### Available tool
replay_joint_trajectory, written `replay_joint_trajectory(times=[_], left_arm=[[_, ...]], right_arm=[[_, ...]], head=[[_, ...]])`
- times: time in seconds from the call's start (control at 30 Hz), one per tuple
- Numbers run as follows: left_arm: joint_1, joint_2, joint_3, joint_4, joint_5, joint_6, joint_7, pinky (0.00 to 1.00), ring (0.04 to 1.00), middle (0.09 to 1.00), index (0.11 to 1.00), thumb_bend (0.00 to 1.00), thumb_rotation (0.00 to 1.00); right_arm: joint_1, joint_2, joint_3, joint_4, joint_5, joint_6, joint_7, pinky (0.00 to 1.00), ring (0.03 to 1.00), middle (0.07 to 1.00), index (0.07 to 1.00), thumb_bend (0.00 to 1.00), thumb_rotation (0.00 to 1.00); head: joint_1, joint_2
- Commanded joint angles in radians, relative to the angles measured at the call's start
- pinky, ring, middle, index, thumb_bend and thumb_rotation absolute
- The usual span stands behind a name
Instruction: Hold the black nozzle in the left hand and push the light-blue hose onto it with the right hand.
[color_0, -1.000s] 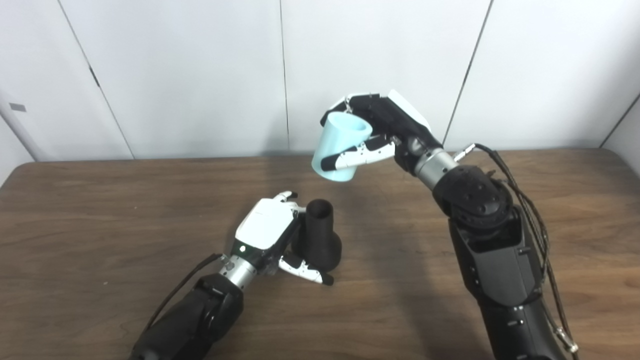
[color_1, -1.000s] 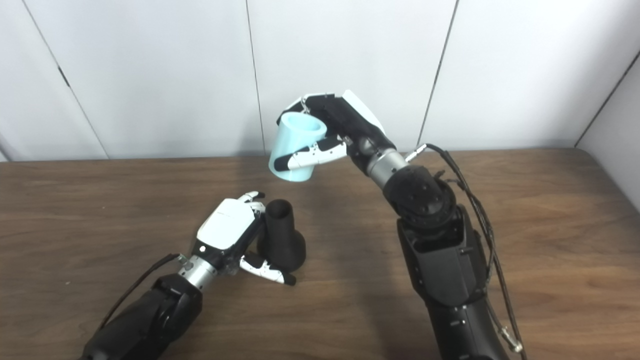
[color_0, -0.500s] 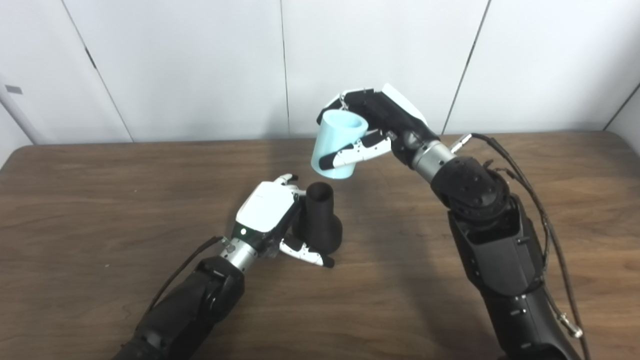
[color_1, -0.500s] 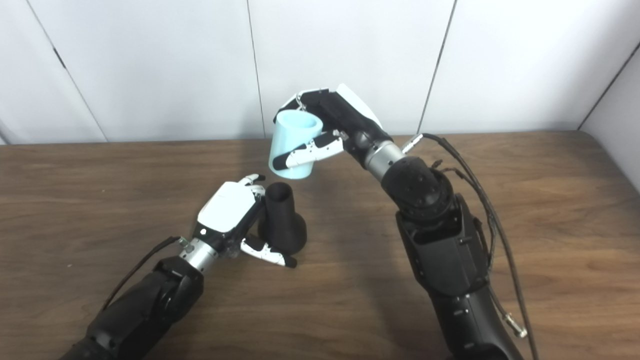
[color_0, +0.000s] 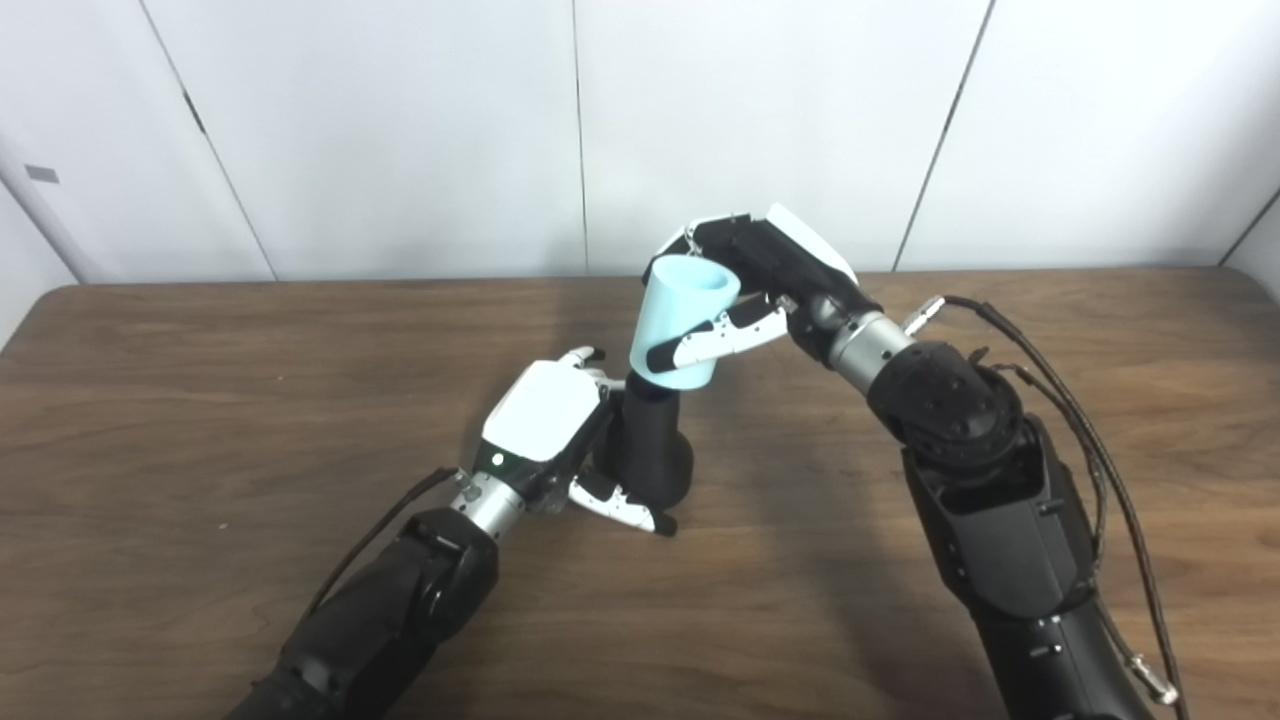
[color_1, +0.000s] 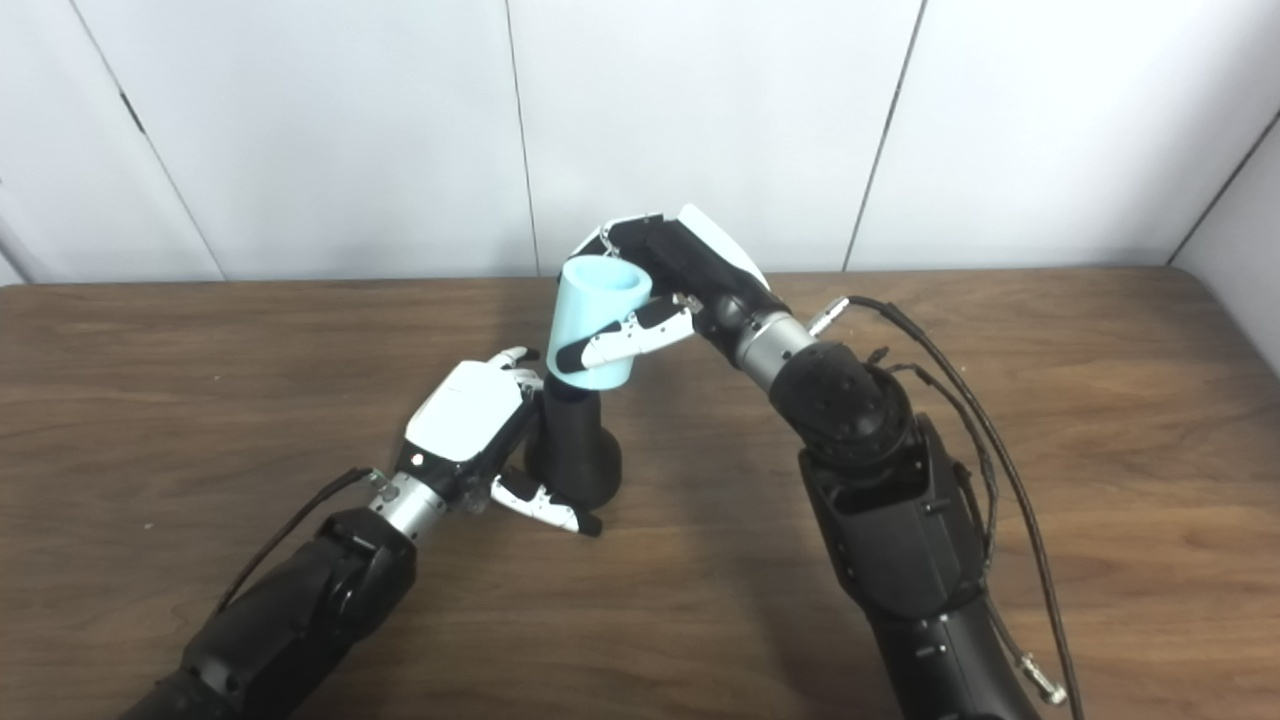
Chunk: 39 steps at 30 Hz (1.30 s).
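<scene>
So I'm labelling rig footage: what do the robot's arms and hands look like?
Both arms are matte black shells with a silver metal wrist ring. The left hand has a glossy white back plate with a small green light near the wrist; its fingers are white and black. The right hand is black with a white back plate. Thin black cables run along each forearm, looser on the right.

Table: dark brown wood grain, rounded far corners; the lower frame is filled by it.
Wall: white panels, divided by thin dark seams.
Light: even and diffuse; soft shadows are cast on the tabletop.
</scene>
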Motion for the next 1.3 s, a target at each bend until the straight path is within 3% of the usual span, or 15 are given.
replay_joint_trajectory(times=[0.0,0.43,0.87,1.27], left_arm=[[0.091,-0.014,-0.09,0.06,0.035,-0.005,-0.189,0.86,0.603,0.498,0.475,0.53,0.0],[0.087,-0.018,-0.093,0.054,0.039,0.006,-0.204,0.86,0.609,0.507,0.47,0.52,0.0],[0.088,-0.018,-0.09,0.051,0.033,0.01,-0.209,0.86,0.607,0.502,0.472,0.52,0.0],[0.085,-0.018,-0.087,0.055,0.028,0.008,-0.212,0.86,0.597,0.495,0.478,0.53,0.0]], right_arm=[[-0.064,0.006,-0.007,-0.017,0.018,-0.002,-0.022,0.34,0.423,0.479,0.507,0.52,0.0],[-0.057,0.028,0.009,0.003,0.033,-0.009,-0.044,0.31,0.399,0.481,0.524,0.52,0.0],[-0.016,-0.001,0.052,-0.003,0.018,-0.016,-0.043,0.3,0.398,0.473,0.528,0.52,0.0],[-0.008,-0.07,0.089,-0.044,0.007,-0.012,-0.021,0.26,0.381,0.454,0.538,0.51,0.0]], head=[[0.003,0.001],[0.01,0.01],[0.018,0.015],[0.017,0.03]])
